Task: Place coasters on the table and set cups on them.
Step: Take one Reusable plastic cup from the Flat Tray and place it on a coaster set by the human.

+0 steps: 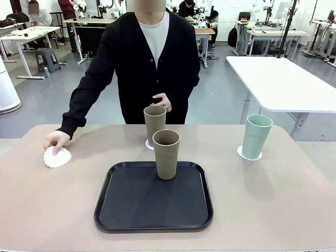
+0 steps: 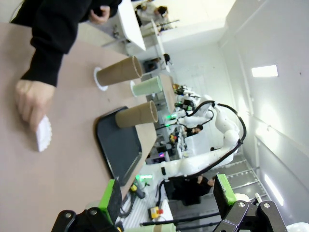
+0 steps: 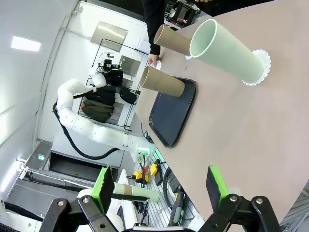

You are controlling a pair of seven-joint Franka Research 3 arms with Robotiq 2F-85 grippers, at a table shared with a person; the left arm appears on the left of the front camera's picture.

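Note:
The person's hand point(image 1: 55, 140) presses a white lacy coaster point(image 1: 56, 157) onto the beige table point(image 1: 47, 210) at the far left. One tan cup point(image 1: 155, 125) stands on a coaster point(image 1: 149, 144) at the middle back. A second tan cup point(image 1: 166, 154) stands on the black tray point(image 1: 153, 205). The mint cup point(image 1: 256, 136) rests on its coaster point(image 1: 249, 154) at the right. My left gripper point(image 2: 166, 203) is open, off the table's edge, far from the hand point(image 2: 31, 104) and coaster point(image 2: 43, 133). My right gripper point(image 3: 159, 193) is open, well short of the mint cup point(image 3: 227, 50).
The person in a black cardigan point(image 1: 149, 63) stands at the table's far side, the other hand held at the waist. A white-topped table point(image 1: 283, 84) stands behind to the right. Bare tabletop lies left and right of the tray.

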